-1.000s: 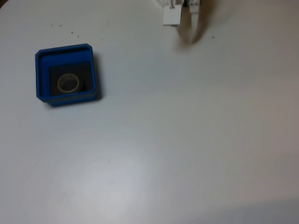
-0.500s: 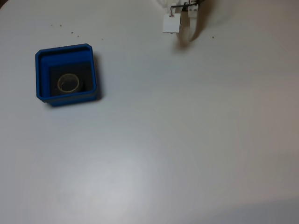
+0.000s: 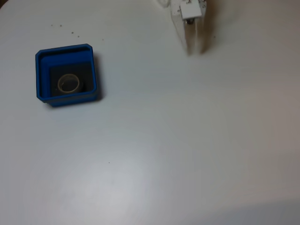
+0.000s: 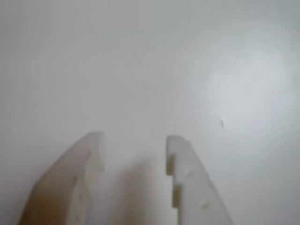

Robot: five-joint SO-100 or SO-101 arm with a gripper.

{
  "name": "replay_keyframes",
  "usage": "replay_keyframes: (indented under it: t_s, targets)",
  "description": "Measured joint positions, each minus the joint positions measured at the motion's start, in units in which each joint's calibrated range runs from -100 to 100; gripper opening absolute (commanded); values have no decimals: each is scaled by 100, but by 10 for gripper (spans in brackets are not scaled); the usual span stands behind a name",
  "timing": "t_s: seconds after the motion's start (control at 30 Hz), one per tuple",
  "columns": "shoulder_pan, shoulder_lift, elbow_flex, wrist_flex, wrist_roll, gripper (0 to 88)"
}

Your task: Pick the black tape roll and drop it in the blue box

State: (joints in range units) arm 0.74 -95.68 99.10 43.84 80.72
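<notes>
Now gripper point(image 3: 196, 49) swung right, black tape roll point(image 3: 69, 84) unmoved

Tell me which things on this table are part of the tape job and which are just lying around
Part of the job:
- black tape roll, already lying inside the box
- blue box, at the left of the fixed view
- gripper, open and empty, at the top edge of that view

Just lying about:
- white table
- a few small dark specks above the box

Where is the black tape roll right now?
In the fixed view the tape roll lies flat on the dark floor of the blue box at the left of the table, far from the open hand at the top edge.
</notes>
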Motion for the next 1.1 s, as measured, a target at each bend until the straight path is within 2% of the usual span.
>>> replay_keyframes:
  t_s: [0.17,0.43,0.77,1.1]
  targets:
    - [0,0,0,-887,476,119]
    - [0,0,0,-1363,1319,119]
    - [0,-8,0,-2537,1377,119]
    - [0,-8,0,-2677,1377,119]
